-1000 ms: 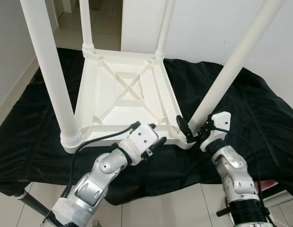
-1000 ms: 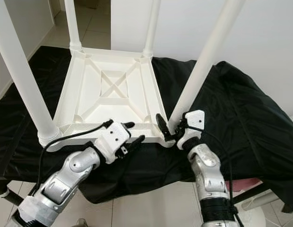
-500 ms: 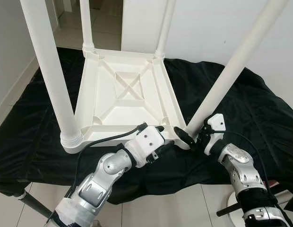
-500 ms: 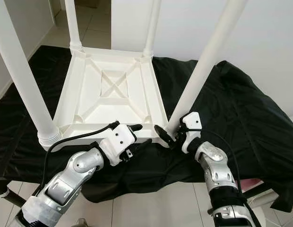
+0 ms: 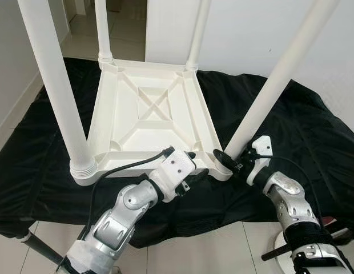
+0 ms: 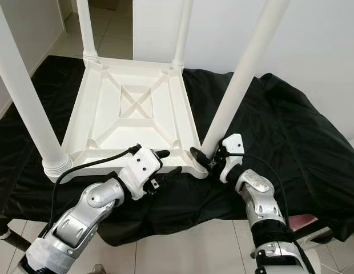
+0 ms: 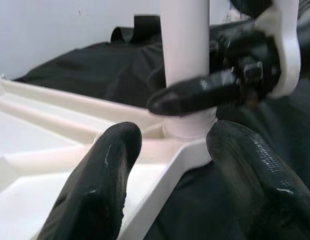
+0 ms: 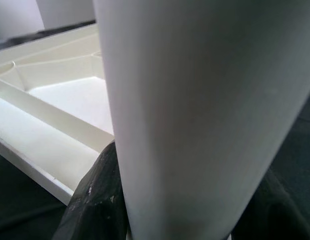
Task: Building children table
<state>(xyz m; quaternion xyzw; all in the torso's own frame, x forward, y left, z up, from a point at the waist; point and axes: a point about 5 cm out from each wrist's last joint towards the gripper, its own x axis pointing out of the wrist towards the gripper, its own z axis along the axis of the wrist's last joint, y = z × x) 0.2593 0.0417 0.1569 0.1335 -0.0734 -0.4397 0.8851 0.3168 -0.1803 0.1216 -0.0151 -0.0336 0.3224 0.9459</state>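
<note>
A white children's table point(image 5: 148, 117) lay upside down on a black cloth point(image 5: 291, 131). The right end effector point(image 5: 231, 164) clasped the near right leg point(image 5: 268, 91); the left end effector point(image 5: 188, 168) rested open-fingered at the near rim.

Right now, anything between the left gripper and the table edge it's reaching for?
Nothing visible. The left gripper is open at the near edge of the upturned white table, beside the near-right corner. The right gripper is around the base of the near-right leg at that corner, off to the side, not blocking.
</note>
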